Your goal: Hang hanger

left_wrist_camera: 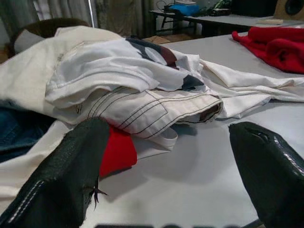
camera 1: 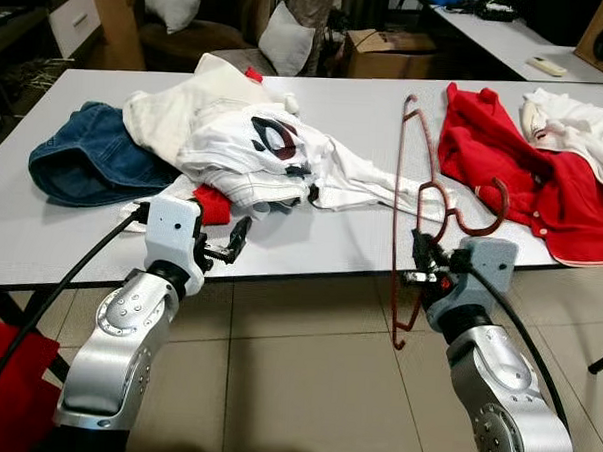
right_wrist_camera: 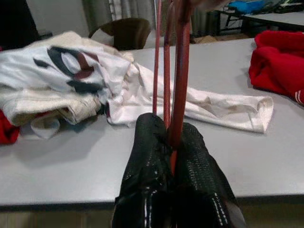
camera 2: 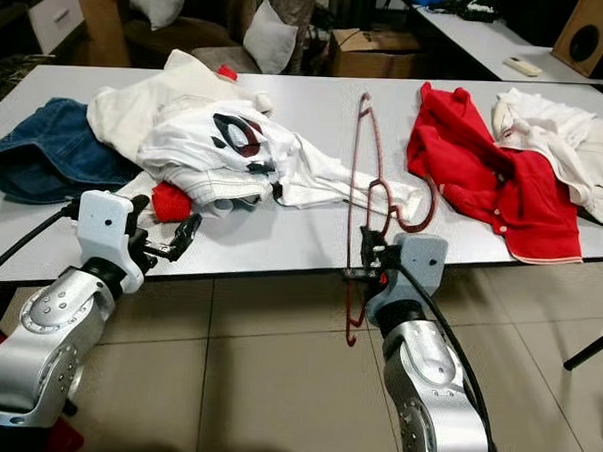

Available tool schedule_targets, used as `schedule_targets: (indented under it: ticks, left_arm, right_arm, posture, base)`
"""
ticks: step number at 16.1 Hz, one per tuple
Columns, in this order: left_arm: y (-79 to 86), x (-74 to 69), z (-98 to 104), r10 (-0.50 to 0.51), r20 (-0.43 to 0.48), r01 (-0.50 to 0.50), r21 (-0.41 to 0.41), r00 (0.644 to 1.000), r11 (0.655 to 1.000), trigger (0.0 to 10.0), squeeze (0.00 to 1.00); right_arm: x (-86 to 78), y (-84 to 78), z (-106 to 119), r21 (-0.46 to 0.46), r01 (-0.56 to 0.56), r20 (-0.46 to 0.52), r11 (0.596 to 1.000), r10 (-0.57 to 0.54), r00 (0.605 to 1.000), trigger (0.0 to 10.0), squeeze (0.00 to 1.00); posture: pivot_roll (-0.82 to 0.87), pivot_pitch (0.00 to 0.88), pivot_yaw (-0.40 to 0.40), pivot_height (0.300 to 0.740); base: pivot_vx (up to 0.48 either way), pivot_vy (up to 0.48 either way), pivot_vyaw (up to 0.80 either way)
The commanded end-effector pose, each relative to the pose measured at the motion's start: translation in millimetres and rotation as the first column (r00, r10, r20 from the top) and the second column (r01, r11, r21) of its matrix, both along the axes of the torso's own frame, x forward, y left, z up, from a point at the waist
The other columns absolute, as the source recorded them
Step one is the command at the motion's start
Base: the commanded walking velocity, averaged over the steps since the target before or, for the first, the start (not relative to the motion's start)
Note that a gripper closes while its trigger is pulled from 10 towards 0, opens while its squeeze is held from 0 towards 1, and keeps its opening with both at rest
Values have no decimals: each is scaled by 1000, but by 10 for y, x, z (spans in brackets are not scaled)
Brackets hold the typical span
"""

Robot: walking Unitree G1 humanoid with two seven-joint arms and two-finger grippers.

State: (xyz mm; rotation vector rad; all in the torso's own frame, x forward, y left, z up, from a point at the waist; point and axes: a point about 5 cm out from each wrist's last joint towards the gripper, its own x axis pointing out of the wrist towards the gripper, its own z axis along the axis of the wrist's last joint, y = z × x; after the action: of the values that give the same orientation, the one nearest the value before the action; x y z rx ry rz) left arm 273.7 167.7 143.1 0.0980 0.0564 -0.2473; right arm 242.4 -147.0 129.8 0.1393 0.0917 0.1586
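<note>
A dark red wire hanger [camera 1: 399,170] stands nearly upright at the front edge of the grey table [camera 1: 321,242]. Its lower end hangs below the tabletop and its hook [camera 1: 485,219] curls toward a red garment [camera 1: 514,170]. My right gripper [camera 1: 421,261] is shut on the hanger's wires [right_wrist_camera: 180,71], just in front of the table edge. My left gripper [camera 1: 227,247] is open and holds nothing. It hovers at the table's front edge before a heap of white clothes [camera 1: 265,149], and both black fingers [left_wrist_camera: 71,175] frame that heap in the left wrist view.
Blue jeans [camera 1: 79,156] lie at the table's left and a cream garment [camera 1: 576,123] at its right. Behind the table stand chairs with cushions [camera 1: 285,37], a cardboard box [camera 1: 389,52] and a second table [camera 1: 510,40]. Something red [camera 1: 9,383] sits on the floor at lower left.
</note>
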Motion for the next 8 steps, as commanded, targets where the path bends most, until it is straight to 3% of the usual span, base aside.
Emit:
schedule_targets:
  ticks: [1,3,6,8]
  left_arm:
    - [18,28,17,6,10,-6,15,1000,1000,10000,286]
    - [11,33,36,-4,22,4,1,1000,1000,10000,290]
    - [2,39,21,0,23,1,-5,1000,1000,10000,294]
    - [17,42,16,10,24,-10,-9,1000,1000,10000,294]
  right_arm:
    - [-4,24,-13,-7,-21,2,1000,21,1000,10000,0]
    - [-16,56,19,18,-70,7,997,70,998,10000,0]
    - [-18,22,10,3,-58,2,998,58,998,10000,0]
    - [-15,18,19,22,-54,0,998,54,999,10000,0]
  posture:
    - [-72,0,3,740]
    - [-74,0,3,740]
    - [-76,0,3,740]
    - [-77,0,1,740]
  base:
    - [259,0,0]
    - [298,0,0]
    - [338,0,719]
    - [341,0,0]
